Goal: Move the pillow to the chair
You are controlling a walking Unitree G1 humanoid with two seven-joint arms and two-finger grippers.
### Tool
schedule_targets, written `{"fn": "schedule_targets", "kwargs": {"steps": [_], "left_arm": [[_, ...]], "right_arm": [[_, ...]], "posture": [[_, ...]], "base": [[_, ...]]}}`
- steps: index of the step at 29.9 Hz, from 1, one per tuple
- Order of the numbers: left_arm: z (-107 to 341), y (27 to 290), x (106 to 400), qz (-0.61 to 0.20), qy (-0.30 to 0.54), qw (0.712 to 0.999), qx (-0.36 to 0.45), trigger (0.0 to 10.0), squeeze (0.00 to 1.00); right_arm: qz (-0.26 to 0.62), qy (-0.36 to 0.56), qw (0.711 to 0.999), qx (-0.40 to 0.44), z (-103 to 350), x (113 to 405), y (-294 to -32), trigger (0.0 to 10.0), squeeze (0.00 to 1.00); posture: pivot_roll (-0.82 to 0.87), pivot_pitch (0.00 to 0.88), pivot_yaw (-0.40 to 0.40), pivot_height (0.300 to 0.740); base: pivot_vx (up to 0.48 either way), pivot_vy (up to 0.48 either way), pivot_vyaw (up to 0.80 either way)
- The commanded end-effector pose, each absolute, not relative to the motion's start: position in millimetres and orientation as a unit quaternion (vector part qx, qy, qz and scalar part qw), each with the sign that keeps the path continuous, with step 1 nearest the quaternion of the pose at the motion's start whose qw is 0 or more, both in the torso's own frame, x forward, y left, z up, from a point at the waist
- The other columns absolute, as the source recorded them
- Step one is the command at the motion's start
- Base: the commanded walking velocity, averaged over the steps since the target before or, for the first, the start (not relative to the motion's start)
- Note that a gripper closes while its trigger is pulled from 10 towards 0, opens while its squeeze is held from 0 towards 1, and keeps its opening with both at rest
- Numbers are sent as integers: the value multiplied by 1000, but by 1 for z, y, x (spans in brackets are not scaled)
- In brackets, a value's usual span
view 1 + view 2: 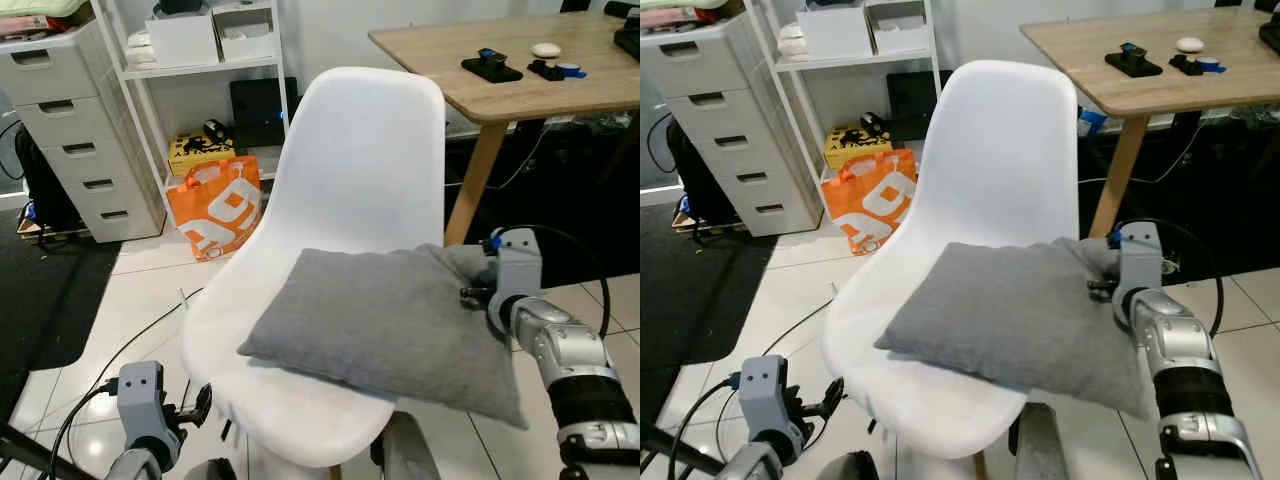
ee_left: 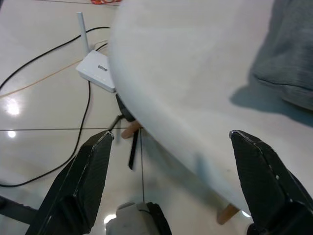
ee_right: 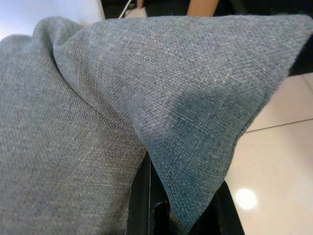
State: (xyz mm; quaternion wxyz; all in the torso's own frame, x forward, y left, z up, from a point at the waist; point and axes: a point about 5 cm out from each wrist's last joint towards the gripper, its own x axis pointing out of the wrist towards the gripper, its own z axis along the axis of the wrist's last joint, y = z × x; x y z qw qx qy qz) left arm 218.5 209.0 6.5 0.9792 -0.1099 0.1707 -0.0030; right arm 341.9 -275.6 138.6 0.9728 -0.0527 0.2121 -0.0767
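Lying across the white chair point(image 1: 350, 180) seat, the grey pillow point(image 1: 390, 325) overhangs its right edge; the right claw point(image 1: 478, 292) pinches its corner, while the left claw point(image 2: 171, 161) gapes wide beside the seat's front left edge.

A white chair point(image 1: 350, 200) stands at the middle of the frame on a floor point(image 1: 140, 290) of pale glossy tiles. A grey pillow point(image 1: 390, 325) lies directly on its seat, its right part hanging past the seat's edge at the lower right. In the upper right, a wooden tabletop point(image 1: 480, 60) carries small black objects point(image 1: 491, 66) and a white round one point(image 1: 546, 49). On the floor at the left of centre, an orange bag point(image 1: 212, 205) stands before a white shelf unit point(image 1: 190, 60), and a dark mat point(image 1: 50, 300) covers the floor at the far left. A black cable point(image 1: 130, 345) and a white router point(image 2: 96, 73) lie on the tiles beside the chair's left edge.
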Motion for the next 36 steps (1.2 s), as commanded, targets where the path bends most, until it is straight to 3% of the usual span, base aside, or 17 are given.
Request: {"fn": "schedule_targets", "kwargs": {"steps": [1,16,19,20,22,23,28,36], "left_arm": [[7,216,216,0,177,979,-104,10000,0],[9,215,217,0,177,979,-103,10000,0],[9,215,217,0,176,979,-104,10000,0],[9,215,218,1,175,979,-105,10000,0],[9,214,218,2,175,979,-106,10000,0],[9,215,218,3,174,979,-107,10000,0],[8,219,223,22,175,979,-106,10000,0],[8,220,236,41,179,979,-93,10000,0]], "right_arm": [[-125,151,978,-71,162,346,-292,10000,1000],[-215,65,971,-88,195,351,-310,10000,1000],[-191,17,979,-64,214,356,-304,10000,1000],[-149,-19,988,-42,229,359,-292,10000,678],[-120,-44,991,-28,239,361,-284,10000,678],[-82,-63,995,-5,248,362,-273,10000,0],[-16,-73,997,31,250,366,-254,10000,0],[-9,-29,999,46,218,365,-253,10000,0]], "posture": [[-173,66,76,540],[-179,61,72,540],[-181,58,66,540],[-183,55,64,540],[-183,55,63,540],[-184,54,61,540],[-188,40,56,550],[-156,4,59,575]], "base": [[0,0,0],[0,0,0],[0,0,0],[0,0,0],[0,0,0],[0,0,0],[0,0,0],[0,0,0]]}}
